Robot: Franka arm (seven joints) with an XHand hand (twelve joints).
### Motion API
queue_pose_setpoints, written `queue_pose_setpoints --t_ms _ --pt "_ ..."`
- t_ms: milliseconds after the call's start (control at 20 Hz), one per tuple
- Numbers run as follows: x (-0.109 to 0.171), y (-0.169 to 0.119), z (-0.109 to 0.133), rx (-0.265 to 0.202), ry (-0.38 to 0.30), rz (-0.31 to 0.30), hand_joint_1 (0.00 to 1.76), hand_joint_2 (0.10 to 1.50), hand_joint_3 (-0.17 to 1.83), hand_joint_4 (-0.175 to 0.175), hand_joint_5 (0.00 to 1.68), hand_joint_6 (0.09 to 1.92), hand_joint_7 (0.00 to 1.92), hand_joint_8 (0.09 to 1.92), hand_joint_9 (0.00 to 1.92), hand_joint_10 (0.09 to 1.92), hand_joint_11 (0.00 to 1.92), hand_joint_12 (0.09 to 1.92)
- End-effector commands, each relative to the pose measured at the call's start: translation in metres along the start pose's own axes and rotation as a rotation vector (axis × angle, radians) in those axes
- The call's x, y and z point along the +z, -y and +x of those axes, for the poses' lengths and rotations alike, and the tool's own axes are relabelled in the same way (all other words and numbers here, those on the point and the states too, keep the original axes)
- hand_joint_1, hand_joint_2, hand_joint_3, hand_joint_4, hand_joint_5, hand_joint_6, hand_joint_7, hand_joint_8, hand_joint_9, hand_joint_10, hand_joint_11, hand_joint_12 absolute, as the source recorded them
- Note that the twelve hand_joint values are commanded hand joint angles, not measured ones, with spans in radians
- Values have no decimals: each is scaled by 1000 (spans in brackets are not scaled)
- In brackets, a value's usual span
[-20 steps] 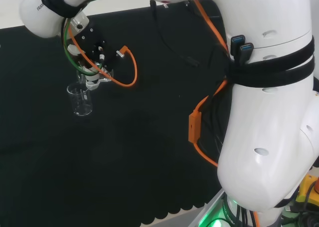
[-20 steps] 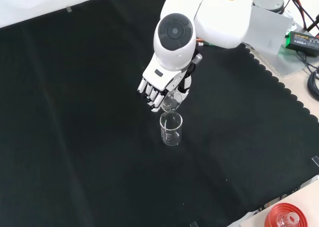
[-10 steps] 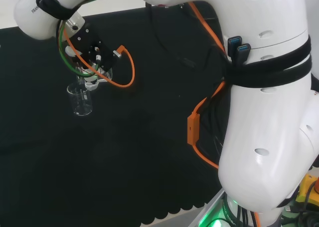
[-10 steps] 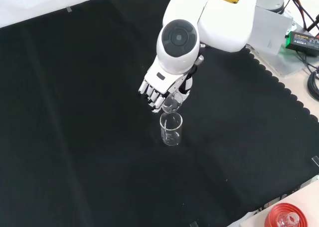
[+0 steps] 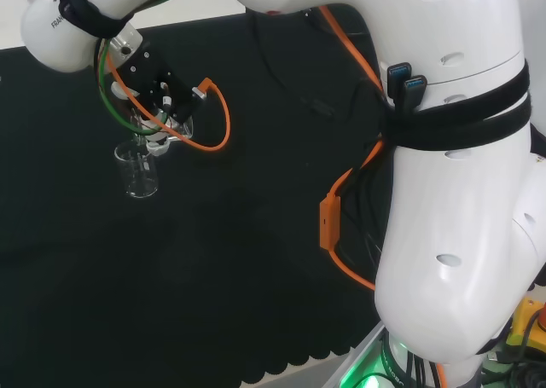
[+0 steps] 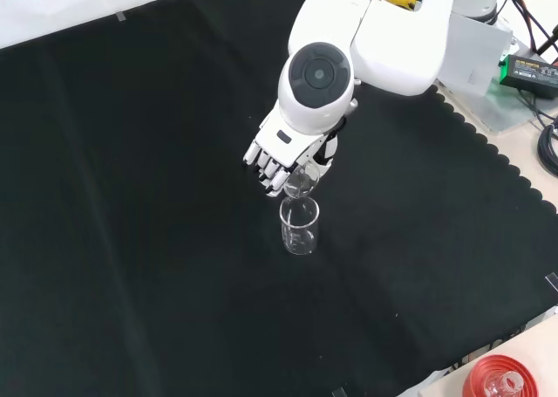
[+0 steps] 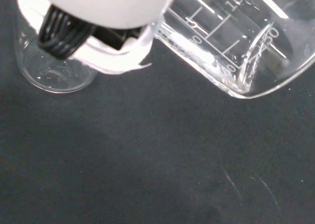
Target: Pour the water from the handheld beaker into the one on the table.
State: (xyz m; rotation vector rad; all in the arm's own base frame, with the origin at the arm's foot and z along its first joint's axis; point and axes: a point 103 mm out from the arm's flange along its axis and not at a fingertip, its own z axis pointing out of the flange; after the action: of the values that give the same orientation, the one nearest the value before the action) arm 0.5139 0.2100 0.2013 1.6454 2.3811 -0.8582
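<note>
A small clear beaker point(image 6: 299, 185) is tipped in the hand point(image 6: 277, 160), whose fingers curl round it, just above a second clear beaker point(image 6: 299, 225) standing upright on the black cloth. In the head view the hand point(image 5: 158, 98) hangs over the standing beaker point(image 5: 137, 169), with the held beaker point(image 5: 151, 138) at its rim. In the wrist view the held beaker point(image 7: 236, 42) lies tilted with printed scale marks and a little water near its base, and the standing beaker point(image 7: 49, 69) sits beside a blurred white part of the hand point(image 7: 98, 17).
The arm's big white links point(image 5: 452, 175) stand at the head view's right, with orange cables point(image 5: 341, 200). A red ribbed stand point(image 6: 501, 381) sits at the front view's lower right corner, past the cloth's straight edge. A grey base plate point(image 6: 488, 57) lies at the upper right.
The arm's upper link has swung slightly to the right in the front view. The hand has stayed almost in place, with the held beaker still over the standing one.
</note>
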Motion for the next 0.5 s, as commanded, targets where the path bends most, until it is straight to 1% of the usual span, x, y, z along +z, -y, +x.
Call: queue_pose_setpoints --t_ms 50,500 --pt "-1 -1 0 6 24 0 1169 651 595 88 1399 408 1453 114 1269 250 822 1095" --pt "-3 -1 0 16 56 7 1169 651 595 90 1399 407 1453 111 1270 247 821 1095"
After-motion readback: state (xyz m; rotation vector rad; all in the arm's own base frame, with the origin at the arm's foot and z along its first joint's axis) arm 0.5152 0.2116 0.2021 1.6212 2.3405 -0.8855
